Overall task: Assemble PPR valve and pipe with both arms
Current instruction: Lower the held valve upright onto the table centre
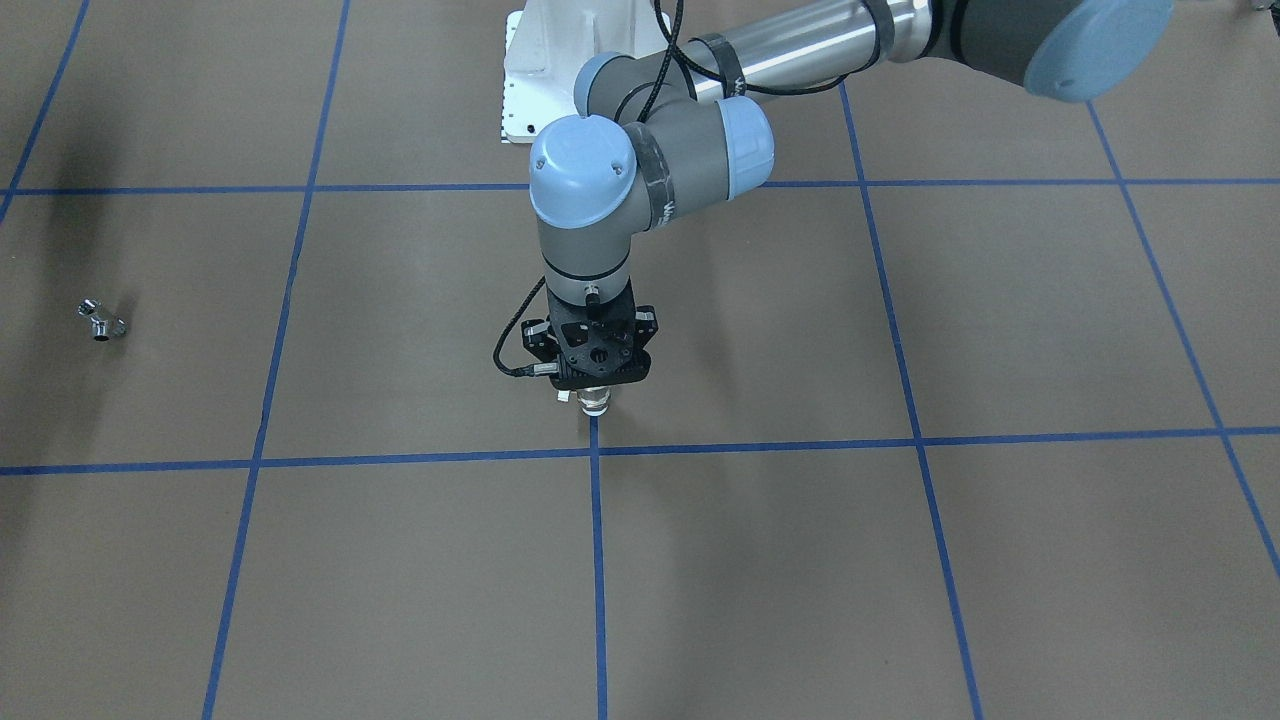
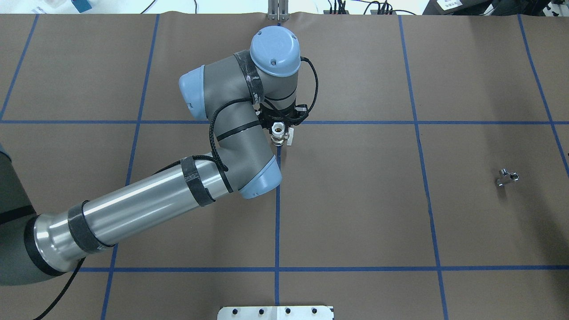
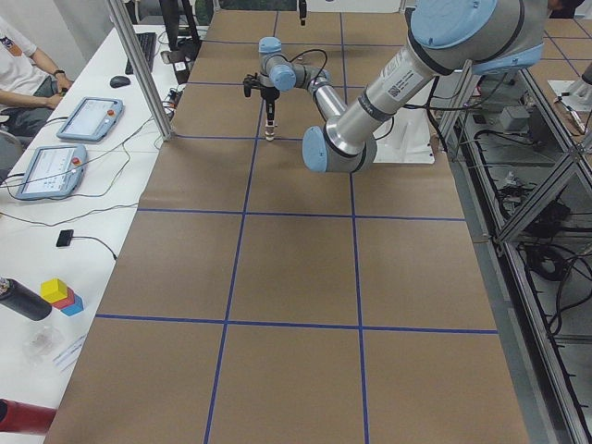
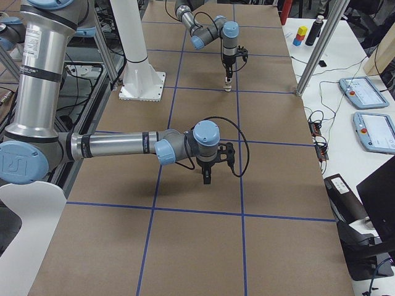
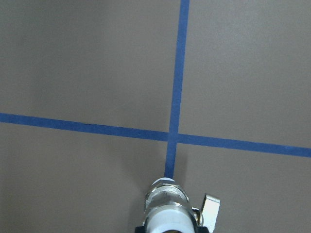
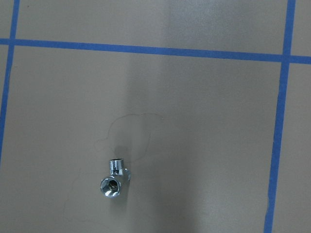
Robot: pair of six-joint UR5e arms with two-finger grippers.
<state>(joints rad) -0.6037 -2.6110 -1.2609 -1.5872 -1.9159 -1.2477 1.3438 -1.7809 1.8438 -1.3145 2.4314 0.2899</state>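
My left gripper (image 1: 595,388) points straight down, shut on the white PPR valve (image 1: 596,402). It holds the valve upright just over a blue tape crossing mid-table. In the overhead view the valve's open top (image 2: 278,129) shows between the fingers, its lever to the right. The left wrist view shows the valve's metal band and lever (image 5: 167,206). The chrome pipe (image 1: 102,322) lies alone on the paper, far to my right (image 2: 506,178). The right wrist view shows it lying below (image 6: 114,178). My right gripper (image 4: 207,177) hangs over that area; I cannot tell whether it is open.
The white pedestal base (image 1: 540,70) stands behind the left gripper. Blue tape lines (image 2: 278,200) divide the brown paper into squares. An operators' bench with tablets (image 4: 364,92) and a frame post (image 4: 315,55) runs along the far table edge.
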